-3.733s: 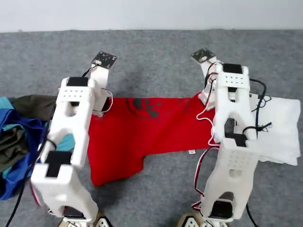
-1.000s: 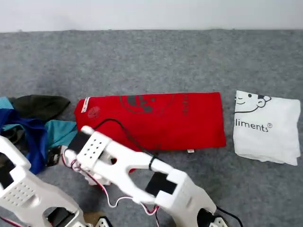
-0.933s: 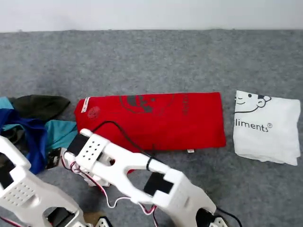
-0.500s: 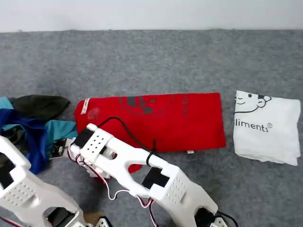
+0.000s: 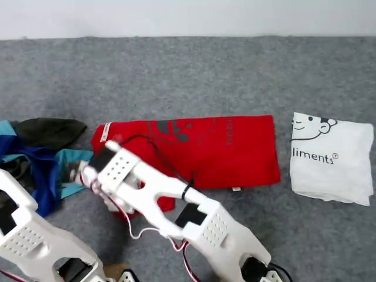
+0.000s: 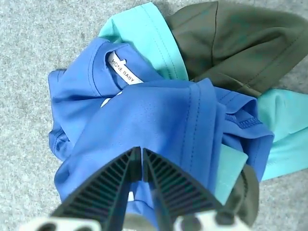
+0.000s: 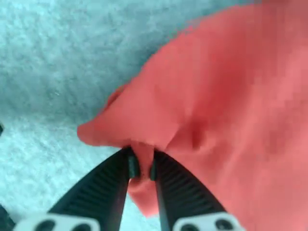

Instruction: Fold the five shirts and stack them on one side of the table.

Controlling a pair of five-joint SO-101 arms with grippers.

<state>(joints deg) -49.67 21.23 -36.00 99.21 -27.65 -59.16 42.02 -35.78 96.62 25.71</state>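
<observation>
Clamping the red shirt (image 5: 235,147), right claw (image 7: 141,166) has pushed farther forward; left claw (image 6: 142,154) closed.

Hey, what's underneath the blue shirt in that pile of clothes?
A teal shirt pokes out from under the blue shirt on two sides, with a dark olive shirt at the pile's edge. How they lie beneath the blue fabric is covered.
</observation>
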